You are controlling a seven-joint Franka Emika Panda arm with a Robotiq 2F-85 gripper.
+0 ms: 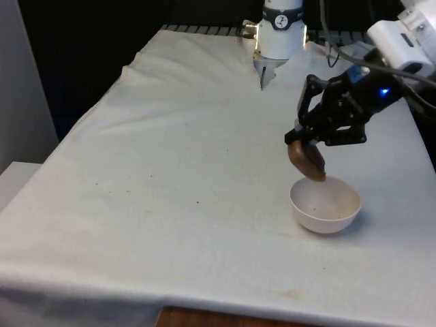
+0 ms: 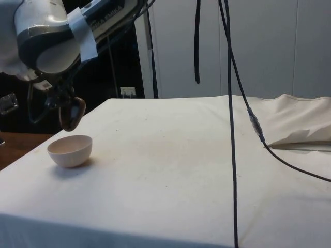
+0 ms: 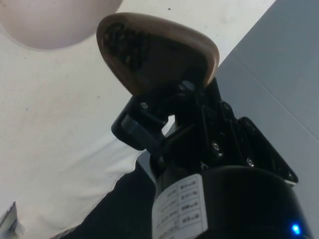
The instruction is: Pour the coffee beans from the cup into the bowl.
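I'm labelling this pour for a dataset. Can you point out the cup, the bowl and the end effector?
cup (image 1: 308,161), front view, on its tilted brown side
bowl (image 1: 325,218), front view, on its white outer wall
end effector (image 1: 304,138), front view, midway between its fingertips at the cup

The cloth-covered table (image 1: 170,177) lies open across most of its top: the whole stretch toward the front view's left edge and the near edge carries nothing a gripper would meet. The one standing obstacle is the bowl (image 1: 325,204), near the front view's right edge and toward the near end. Directly over its rim the gripper (image 1: 304,144) holds the tilted cup (image 1: 306,161), so the room above the bowl is taken. In the side view a black cable (image 2: 230,129) hangs down across the table. At the far edge the robot base (image 1: 278,37) blocks the middle.
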